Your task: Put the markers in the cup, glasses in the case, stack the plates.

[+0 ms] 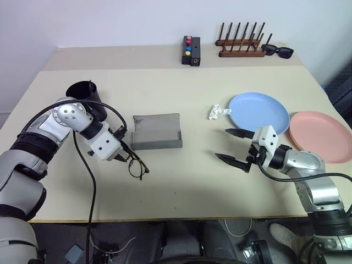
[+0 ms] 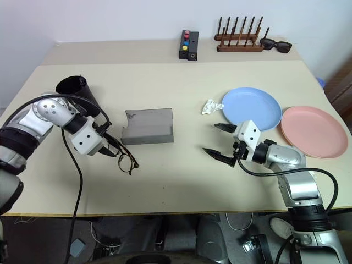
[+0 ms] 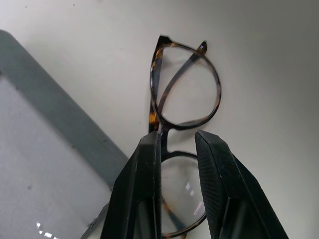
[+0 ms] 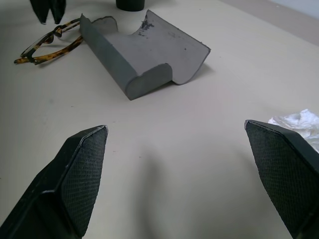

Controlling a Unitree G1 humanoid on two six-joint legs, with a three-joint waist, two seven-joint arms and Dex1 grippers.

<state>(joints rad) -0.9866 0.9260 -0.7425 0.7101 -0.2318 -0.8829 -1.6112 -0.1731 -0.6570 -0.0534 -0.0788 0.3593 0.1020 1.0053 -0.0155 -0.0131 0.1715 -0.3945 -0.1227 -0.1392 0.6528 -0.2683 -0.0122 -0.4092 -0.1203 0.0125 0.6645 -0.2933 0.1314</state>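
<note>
The glasses (image 3: 184, 87) are thin and dark-rimmed and lie folded on the table just in front of the grey case (image 1: 157, 132), whose flap is open. My left gripper (image 1: 124, 154) points down at them. Its fingers (image 3: 149, 169) are closed to a narrow gap above the glasses. The black cup (image 1: 82, 91) stands behind my left arm. The markers are out of view. The blue plate (image 1: 258, 113) and the pink plate (image 1: 322, 135) lie side by side on the right. My right gripper (image 1: 221, 143) hovers wide open in front of the blue plate, holding nothing.
A crumpled white wrapper (image 1: 219, 111) lies left of the blue plate. Along the far edge stand a black box with coloured buttons (image 1: 191, 50) and a wooden rack (image 1: 242, 44), with black sunglasses (image 1: 278, 51) beside the rack. A black cable hangs from my left arm.
</note>
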